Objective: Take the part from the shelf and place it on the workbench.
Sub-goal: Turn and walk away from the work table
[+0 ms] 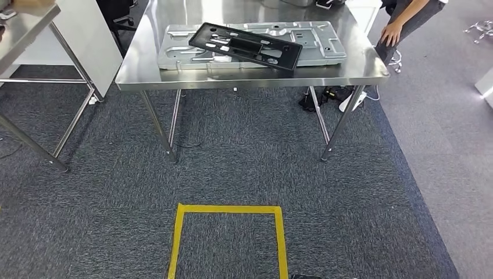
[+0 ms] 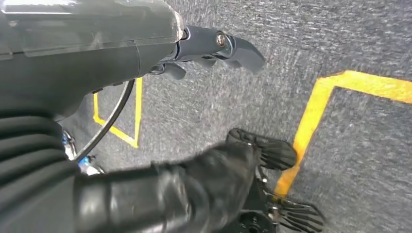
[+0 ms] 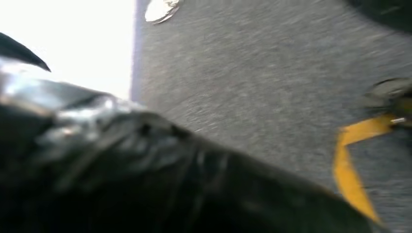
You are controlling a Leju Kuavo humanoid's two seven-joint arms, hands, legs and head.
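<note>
black part [image 1: 245,45] lies askew on a grey metal panel [image 1: 314,36] on the steel worktop [image 1: 139,64], head view. left wrist: left hand [image 2: 214,51] over carpet, holding nothing, fingers loosely apart, well away from part. right wrist: right hand blurred, state can't tell.

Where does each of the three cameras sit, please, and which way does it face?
Head view: high on the body, facing forward and down at the steel workbench carrying the black plastic frame part.
Left wrist view: behind the left hand, facing the carpet.
Right wrist view: blurred, facing the carpet.
All share the yellow tape square.
</note>
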